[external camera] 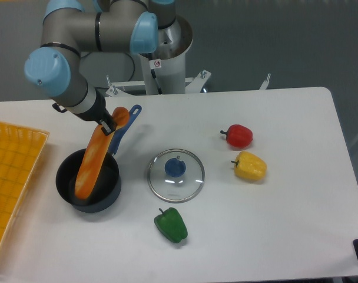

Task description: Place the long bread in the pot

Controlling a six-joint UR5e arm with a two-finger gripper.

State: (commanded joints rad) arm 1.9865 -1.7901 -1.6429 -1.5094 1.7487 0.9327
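From the fixed camera you had the gripper (110,125) clamped on the long bread (90,162) near its upper end, its lower end inside the pot (88,180) toward the table's left edge; it looked stiff and light.

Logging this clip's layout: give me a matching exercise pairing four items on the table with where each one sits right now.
Items:
1. long orange-golden baguette-shaped bread
2. round glass lid with a blue knob
3. green bell pepper
4. red bell pepper

Places:
A. nearest the table's front edge, in front of the lid
B. flat on the table, right of the dark round pot
C. tilted, lower end inside the pot, upper end at the gripper
D. just behind the yellow bell pepper

Pairs: 1-C, 2-B, 3-A, 4-D
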